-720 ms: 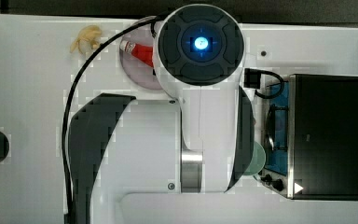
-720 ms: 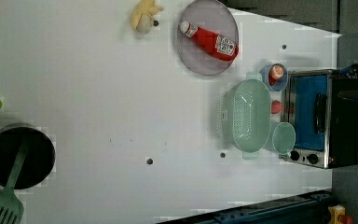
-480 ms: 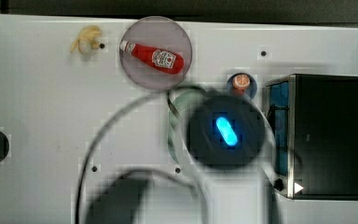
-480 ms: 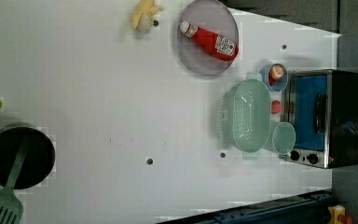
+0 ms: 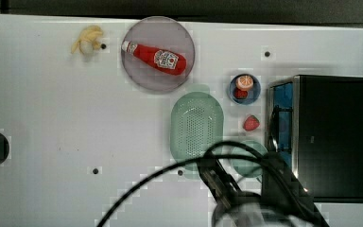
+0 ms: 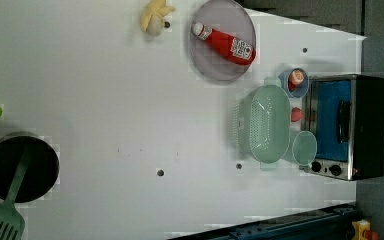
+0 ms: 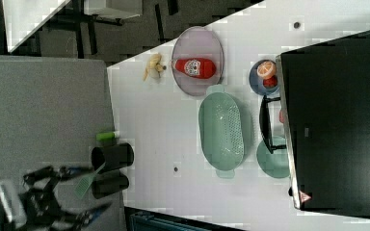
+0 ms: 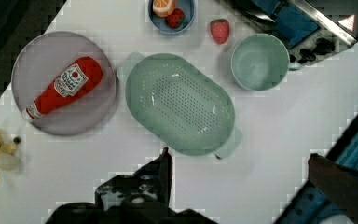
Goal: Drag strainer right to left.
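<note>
Pale green plastic strainer [image 5: 196, 125] sitting flat on the white table [image 5: 52, 118], near the top view's middle, just beside the toaster oven [image 5: 328, 135]. Between strainer and oven: a blue bowl [image 5: 245, 88] of fruit, a loose strawberry [image 5: 251, 123] and a small round green bowl [image 5: 248, 158]. Touching none of these, as far as can be told. Just past one end, a grey plate [image 5: 158, 53] with a ketchup bottle [image 5: 153, 56]; farther along the same edge, a banana [image 5: 87, 39]. Lots of bare table on the top view's left, so plenty of room to slide that way.

Gripper [image 8: 240, 158] up high over the strainer, looking down at it, fingers [image 8: 165, 163] spread wide apart, holding nothing. Open like that probably to fit over the rim. Dragging not yet begun. Next: likely go down to the rim, then pull across, minding the plate.
</note>
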`<state>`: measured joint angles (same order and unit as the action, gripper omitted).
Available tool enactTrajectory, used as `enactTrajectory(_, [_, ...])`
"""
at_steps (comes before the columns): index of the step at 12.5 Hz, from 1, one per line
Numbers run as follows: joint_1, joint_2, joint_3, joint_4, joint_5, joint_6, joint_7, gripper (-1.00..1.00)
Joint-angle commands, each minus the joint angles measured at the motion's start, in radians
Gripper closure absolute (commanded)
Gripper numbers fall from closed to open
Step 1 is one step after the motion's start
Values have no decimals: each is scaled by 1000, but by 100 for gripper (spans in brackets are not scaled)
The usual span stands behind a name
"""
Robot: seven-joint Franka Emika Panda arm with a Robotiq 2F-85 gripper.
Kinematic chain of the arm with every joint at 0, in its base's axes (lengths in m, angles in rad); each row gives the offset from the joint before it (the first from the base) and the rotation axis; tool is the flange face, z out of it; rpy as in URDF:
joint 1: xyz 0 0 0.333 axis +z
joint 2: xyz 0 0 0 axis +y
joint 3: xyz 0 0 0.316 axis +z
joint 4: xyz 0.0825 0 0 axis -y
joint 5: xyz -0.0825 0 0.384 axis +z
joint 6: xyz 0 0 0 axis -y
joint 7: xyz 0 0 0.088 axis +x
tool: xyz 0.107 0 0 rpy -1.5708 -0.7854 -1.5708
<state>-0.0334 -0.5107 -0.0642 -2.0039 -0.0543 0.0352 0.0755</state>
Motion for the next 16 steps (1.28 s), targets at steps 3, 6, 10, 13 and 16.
enactTrajectory(3, [3,296,56,-185,7,217,209,-100])
enactTrajectory(6, [3,406,67,-252,7,411,401,-100])
enactTrajectory(10, [9,523,77,-353,7,645,610,-100])
enactTrajectory(13, [12,605,85,-444,7,847,647,-100])
enactTrajectory(16, [19,715,89,-480,9,1009,647,-100])
